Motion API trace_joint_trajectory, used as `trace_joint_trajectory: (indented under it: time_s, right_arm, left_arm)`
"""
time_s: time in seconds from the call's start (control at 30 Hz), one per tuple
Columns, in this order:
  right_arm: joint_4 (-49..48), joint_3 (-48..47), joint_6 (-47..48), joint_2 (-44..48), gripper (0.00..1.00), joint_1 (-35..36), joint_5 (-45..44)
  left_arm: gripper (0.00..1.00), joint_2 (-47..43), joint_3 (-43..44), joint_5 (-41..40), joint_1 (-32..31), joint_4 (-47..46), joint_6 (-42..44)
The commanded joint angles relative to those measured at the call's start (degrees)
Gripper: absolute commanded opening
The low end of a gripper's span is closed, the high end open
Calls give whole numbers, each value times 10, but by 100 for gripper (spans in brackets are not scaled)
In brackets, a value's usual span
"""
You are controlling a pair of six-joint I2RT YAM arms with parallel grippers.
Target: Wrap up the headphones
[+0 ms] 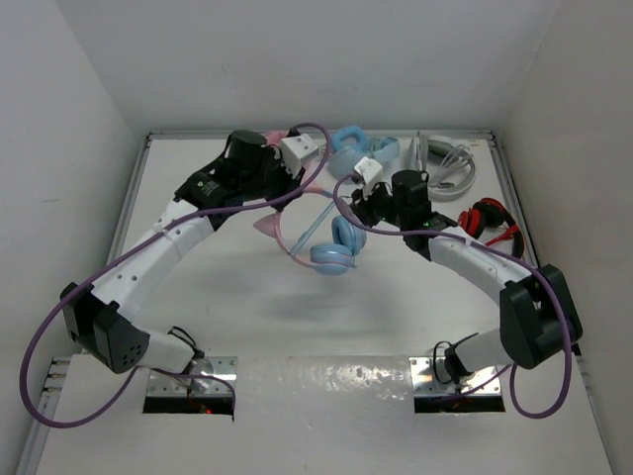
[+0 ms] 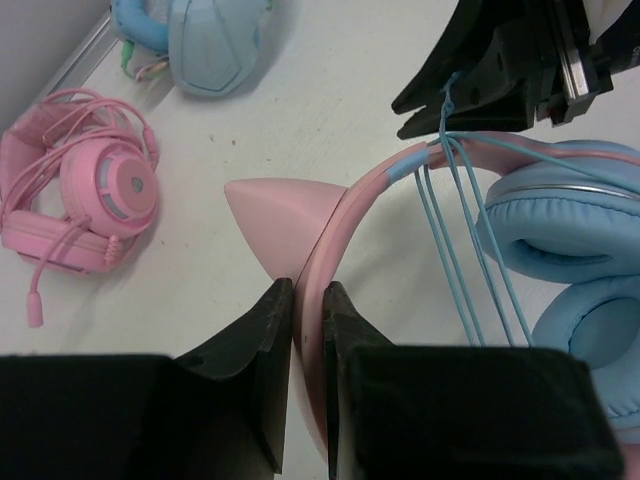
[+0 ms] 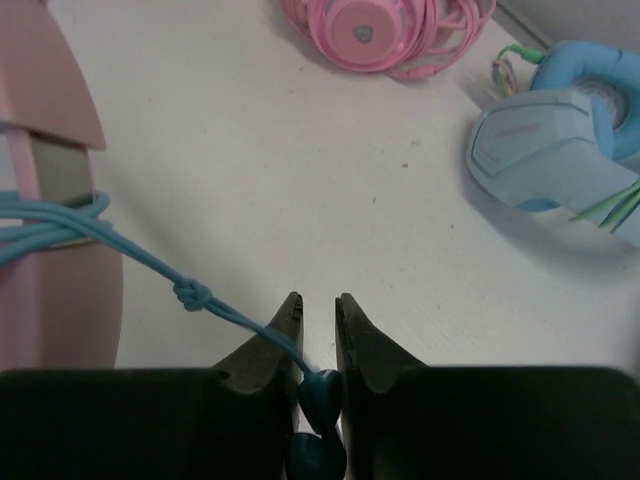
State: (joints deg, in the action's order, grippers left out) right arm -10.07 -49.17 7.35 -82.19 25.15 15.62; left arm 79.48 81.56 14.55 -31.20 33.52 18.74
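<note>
Headphones: the headphones (image 1: 333, 249) hang between the two arms, apparently lifted clear of the table (image 1: 247, 327) beneath them.
Left pincer: the left pincer (image 2: 305, 290) is closed to a narrow slit on the headband (image 2: 355, 205), just below the cat ear (image 2: 270, 215).
Right pincer: the right pincer (image 3: 315, 300) sits at the headband's other side, beside the ear cups (image 2: 560, 230). It is nearly closed, nipping the cable (image 3: 140, 262) near its free end.
Deciding relation: the headband's long axis runs from the left pincer's fingers towards the ear cups, and the cable leaves it crosswise, taut to the right pincer. That arm holds the loose end, so it likely carries the next turn round the band while the left one steadies.
Winding so far: several strands lie across the headband next to the cups, and a small knot (image 3: 190, 293) sits on the free stretch.
Materials and shapes: smooth, hard pink band; pointed, cone-like ear; soft, puffy, matte blue cushions; thin, limp cord likely to slip or snag.
Neighbours: all-pink headphones (image 2: 85, 195) and all-light-blue headphones (image 2: 205, 40) lie well apart, beyond the cat ear.
</note>
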Motion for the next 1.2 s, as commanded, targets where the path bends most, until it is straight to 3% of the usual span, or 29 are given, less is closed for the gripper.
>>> trace_joint_trajectory:
  time_s: [0.0,0.03,0.07,0.17,0.4,0.43,0.6,0.73,0.87,1.17]
  right_arm:
    - [-48,-4,-9,18,22,-10,15]
    - [-40,-5,-4,15,35,-10,22]
    - [-36,-4,-2,13,57,-10,32]
    - [-24,16,-9,22,72,-10,16]
    - [-37,120,-37,70,85,-26,-13]
    - [-42,133,-53,78,99,-28,-21]
    - [-69,205,-100,149,99,-29,-32]
    - [-50,218,-91,157,99,-28,-39]
    - [-50,237,-96,155,99,-28,-50]
    - [-65,262,-110,166,99,-28,-47]
  left_arm:
    - [0,-29,37,21,-4,-32,-30]
    - [0,-29,36,24,-4,-31,-30]
    - [0,-31,34,27,-4,-33,-35]
    - [0,-35,26,43,3,-36,-48]
    - [0,-32,31,103,102,-53,-107]
    - [0,-30,29,102,124,-63,-115]
    - [0,-35,0,23,141,-102,-141]
    - [0,-44,-19,-9,160,-135,-173]
    - [0,-50,-39,-104,179,-160,-207]
    - [0,-14,-46,-187,279,-250,-231]
